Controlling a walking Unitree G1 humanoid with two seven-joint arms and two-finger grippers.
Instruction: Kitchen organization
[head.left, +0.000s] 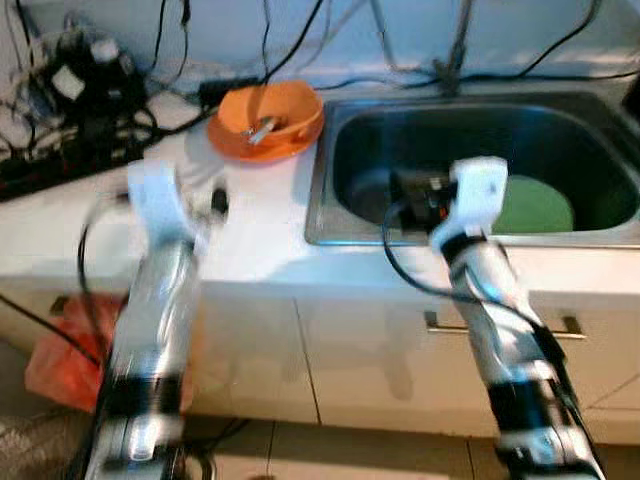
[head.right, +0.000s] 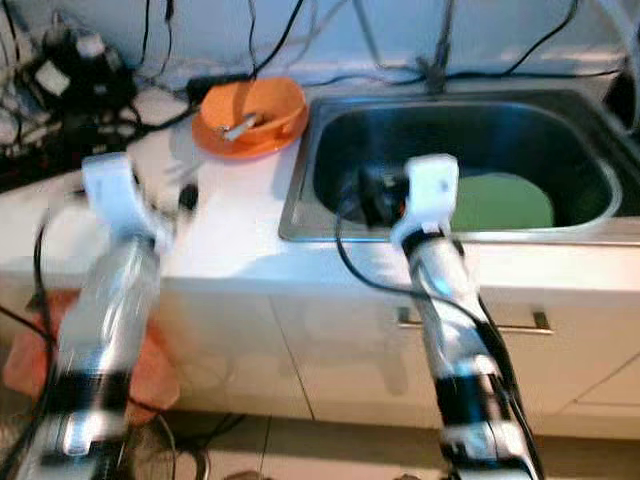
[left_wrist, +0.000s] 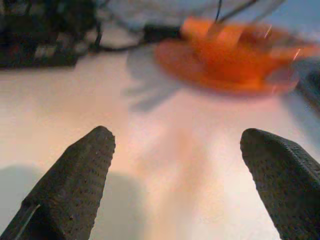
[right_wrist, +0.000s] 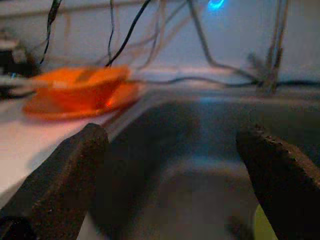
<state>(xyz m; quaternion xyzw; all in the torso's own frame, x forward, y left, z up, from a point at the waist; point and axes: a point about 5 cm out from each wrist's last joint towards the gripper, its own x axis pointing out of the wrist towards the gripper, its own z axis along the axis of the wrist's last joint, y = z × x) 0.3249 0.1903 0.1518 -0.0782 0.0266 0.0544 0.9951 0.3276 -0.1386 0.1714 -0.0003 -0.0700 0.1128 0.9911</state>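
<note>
Bare white counter (head.left: 250, 235) runs from the left gripper (left_wrist: 175, 185) up to the orange bowl (head.left: 268, 120), w/ its fingers (left_wrist: 75, 185) spread wide, so room there. The bowl on its plate sits near the sink (head.left: 330, 225) rim. Back left is crowded: black cables and boxes (head.left: 75, 95) piled by the wall. The right gripper (right_wrist: 175, 185) hangs over the sink w/ fingers apart; the basin is roomy on its left, and a green plate (head.left: 535, 205) lies on the bottom at the right.
</note>
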